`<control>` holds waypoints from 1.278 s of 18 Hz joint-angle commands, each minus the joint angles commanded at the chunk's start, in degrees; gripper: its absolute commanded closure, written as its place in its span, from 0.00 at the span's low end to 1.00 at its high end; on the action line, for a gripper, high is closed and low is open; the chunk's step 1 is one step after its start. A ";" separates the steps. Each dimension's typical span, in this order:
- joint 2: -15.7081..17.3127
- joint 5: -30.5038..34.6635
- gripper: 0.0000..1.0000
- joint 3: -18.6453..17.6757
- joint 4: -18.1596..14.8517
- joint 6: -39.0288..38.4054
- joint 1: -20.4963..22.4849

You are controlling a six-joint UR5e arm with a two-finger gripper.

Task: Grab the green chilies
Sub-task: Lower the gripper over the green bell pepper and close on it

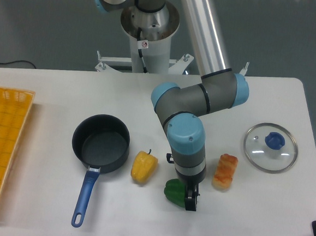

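Note:
The green chilies (172,191) are one glossy dark-green bell pepper lying on the white table near the front edge, right of a yellow bell pepper (144,166). My gripper (184,196) points straight down over the green pepper's right half. One dark finger (191,201) shows just past the pepper's right side. The other finger is hidden under the wrist, above the pepper. The gripper looks open, with the pepper resting on the table and its right part covered by the wrist.
A dark pot (101,142) with a blue handle stands left of the yellow pepper. An orange-and-yellow food piece (225,171) lies just right of the arm. A glass lid (270,146) with a blue knob sits at the right. A yellow basket (0,144) fills the left edge.

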 joint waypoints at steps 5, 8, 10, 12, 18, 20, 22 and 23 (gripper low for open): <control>-1.14 0.09 0.00 0.00 0.09 -0.09 -0.09; -1.41 0.09 0.00 0.00 0.09 -0.18 -0.18; -1.67 0.09 0.00 0.09 0.09 -0.26 -0.44; -2.19 0.09 0.00 0.09 0.35 -0.35 -0.53; -2.90 0.09 0.00 0.17 0.44 -0.70 -1.05; -2.90 0.09 0.00 0.26 0.44 -0.88 -1.14; -2.90 0.09 0.04 0.17 0.44 -1.40 -1.32; -2.90 0.09 0.06 0.17 0.35 -1.49 -1.32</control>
